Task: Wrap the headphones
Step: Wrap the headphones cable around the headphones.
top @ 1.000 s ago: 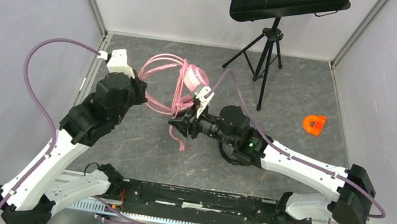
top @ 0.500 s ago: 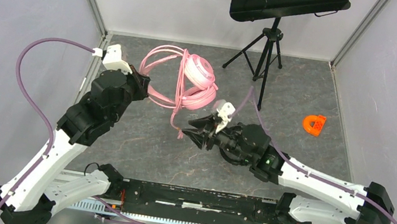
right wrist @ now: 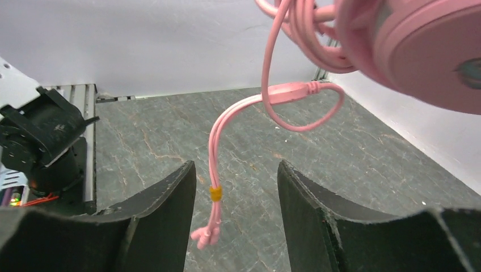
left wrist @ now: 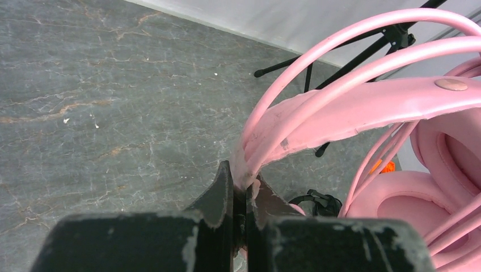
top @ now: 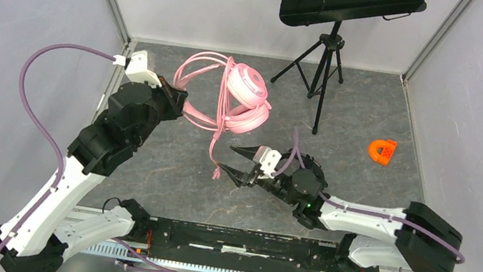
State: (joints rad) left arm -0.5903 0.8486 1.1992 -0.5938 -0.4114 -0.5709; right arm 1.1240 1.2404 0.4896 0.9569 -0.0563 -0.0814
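The pink headphones (top: 247, 101) hang in the air above the table's back middle, with cable loops wound over the headband. My left gripper (top: 180, 104) is shut on the pink headband (left wrist: 363, 107), which its jaws (left wrist: 241, 182) pinch. The pink cable's end (top: 217, 170) dangles free below the headset. My right gripper (top: 240, 164) is open and empty, just right of that dangling end. In the right wrist view the cable end (right wrist: 214, 195), with a small yellow band, hangs between and beyond the open fingers (right wrist: 235, 170), and an ear cup (right wrist: 420, 51) is at upper right. The black headset is only partly in view.
A black music stand on a tripod (top: 324, 54) stands at the back, right of the headset. A small orange plastic piece (top: 382, 151) lies on the table at the right. Grey walls enclose the left, back and right sides.
My right gripper has drawn back from the headset toward the near side and stands open. The headset, held by the left gripper, has shifted slightly right and its ear cups are now in full view.
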